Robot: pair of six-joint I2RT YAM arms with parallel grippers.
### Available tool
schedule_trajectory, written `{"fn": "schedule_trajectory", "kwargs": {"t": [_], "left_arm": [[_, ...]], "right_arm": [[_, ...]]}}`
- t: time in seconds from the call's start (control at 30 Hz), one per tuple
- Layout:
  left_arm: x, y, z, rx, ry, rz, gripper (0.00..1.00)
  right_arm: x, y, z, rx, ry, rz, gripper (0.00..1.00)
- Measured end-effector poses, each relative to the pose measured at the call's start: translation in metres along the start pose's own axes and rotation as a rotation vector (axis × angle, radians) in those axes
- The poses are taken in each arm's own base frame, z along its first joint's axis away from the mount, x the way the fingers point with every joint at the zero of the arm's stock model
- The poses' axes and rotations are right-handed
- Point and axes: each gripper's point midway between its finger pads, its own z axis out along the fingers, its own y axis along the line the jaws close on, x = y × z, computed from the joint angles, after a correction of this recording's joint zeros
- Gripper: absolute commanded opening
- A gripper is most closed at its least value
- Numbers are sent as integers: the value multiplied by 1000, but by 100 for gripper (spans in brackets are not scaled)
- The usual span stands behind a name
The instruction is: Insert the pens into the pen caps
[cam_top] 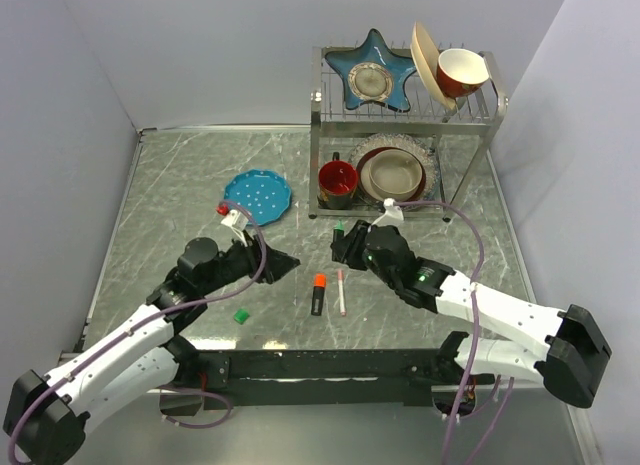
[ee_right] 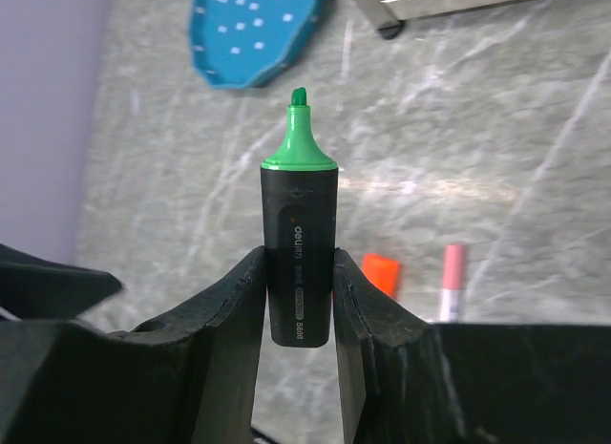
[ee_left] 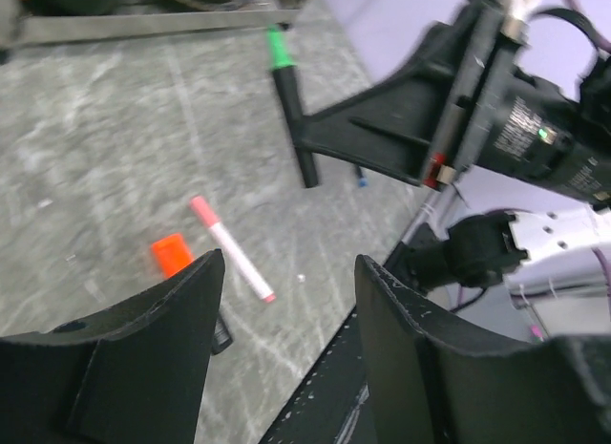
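Note:
My right gripper (ee_right: 298, 256) is shut on a stubby black marker (ee_right: 298, 205) with a bare green tip pointing away from the wrist. In the top view this marker (cam_top: 340, 228) hangs just in front of the rack, in the right gripper (cam_top: 342, 239). A black marker with an orange end (cam_top: 318, 293) and a thin white pen with pink ends (cam_top: 341, 292) lie side by side on the table. A green cap (cam_top: 241, 315) lies near the left arm. My left gripper (cam_top: 290, 262) stands open and empty, left of the pens. The white pen (ee_left: 232, 263) lies beyond its fingers (ee_left: 191, 310).
A blue plate (cam_top: 258, 196) lies at the back left. A metal dish rack (cam_top: 400, 115) with plates, bowls and red mugs stands at the back right. The table's front rail (cam_top: 320, 363) runs below the pens.

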Motion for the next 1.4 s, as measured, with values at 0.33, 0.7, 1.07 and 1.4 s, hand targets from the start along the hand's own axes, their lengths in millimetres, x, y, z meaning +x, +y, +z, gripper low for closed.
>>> {"fn": "schedule_trajectory", "kwargs": {"t": [0.33, 0.7, 1.07, 1.4], "left_arm": [[20, -36, 20, 124, 21, 98, 64], [-13, -33, 14, 14, -89, 103, 67], [-56, -66, 28, 34, -126, 85, 57], [-27, -56, 43, 14, -11, 12, 17]], "right_arm": [[-3, 41, -11, -114, 2, 116, 7], [-5, 61, -31, -258, 2, -8, 4], [7, 82, -53, -398, 17, -168, 2], [10, 83, -59, -400, 11, -201, 10]]}}
